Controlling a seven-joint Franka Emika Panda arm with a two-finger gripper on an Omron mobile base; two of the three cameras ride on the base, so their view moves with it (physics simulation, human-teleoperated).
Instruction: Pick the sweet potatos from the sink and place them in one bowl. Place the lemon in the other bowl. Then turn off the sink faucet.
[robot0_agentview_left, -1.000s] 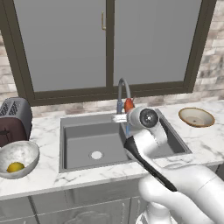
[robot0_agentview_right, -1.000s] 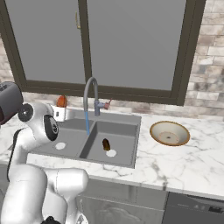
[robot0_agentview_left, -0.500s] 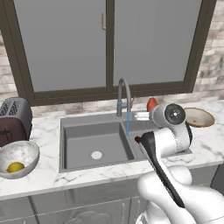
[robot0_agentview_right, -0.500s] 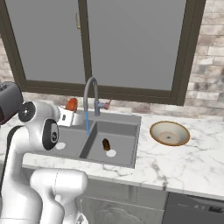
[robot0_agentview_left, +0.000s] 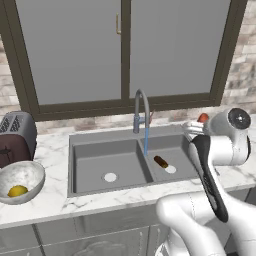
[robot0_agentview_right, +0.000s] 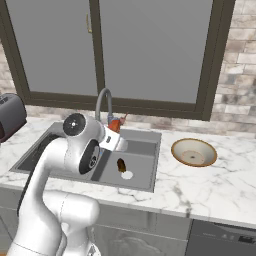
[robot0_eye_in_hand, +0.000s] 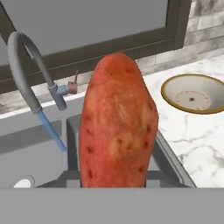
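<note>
Gripping orange-red tuber (robot0_eye_in_hand: 117, 122), no labels.

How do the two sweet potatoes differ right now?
Colour: the orange-red sweet potato is bright with dark speckles; the dark sweet potato is brown-maroon.
Place: the orange-red one is up in the air in the claw, above the sink; the dark one lies on the floor of the right basin beside the drain.
Pose: the orange-red one stands on end in the hand view; the dark one lies flat.
Both are small oblong tubers.

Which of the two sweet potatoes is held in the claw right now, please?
The orange-red sweet potato, gripped by the claw; the dark maroon one lies in the sink's right basin.
</note>
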